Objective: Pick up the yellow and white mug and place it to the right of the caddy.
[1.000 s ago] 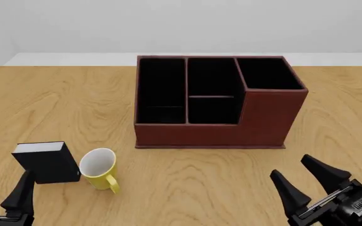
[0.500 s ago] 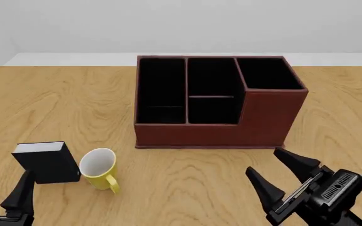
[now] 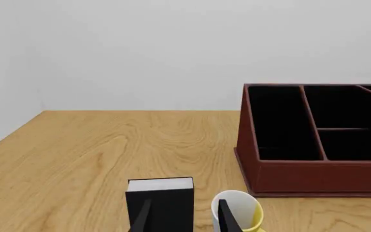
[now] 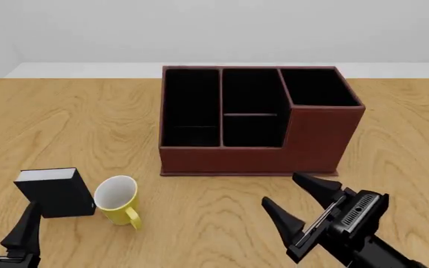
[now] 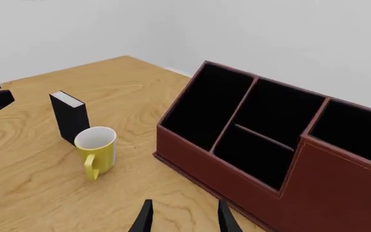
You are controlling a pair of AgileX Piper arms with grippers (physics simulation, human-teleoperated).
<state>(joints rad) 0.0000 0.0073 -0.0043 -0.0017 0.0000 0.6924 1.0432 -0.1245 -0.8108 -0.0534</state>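
Hovering right jaws (image 4: 298,204) wide open, empty | left jaws (image 4: 4,226) apart, empty | mug (image 4: 118,200) untouched

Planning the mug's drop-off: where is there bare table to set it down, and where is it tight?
Bare wood lies right of the caddy, out to the table edge, and left of it too. It is tight near the front left: the yellow and white mug stands beside the black book, by the left gripper. The right gripper occupies the caddy's front.
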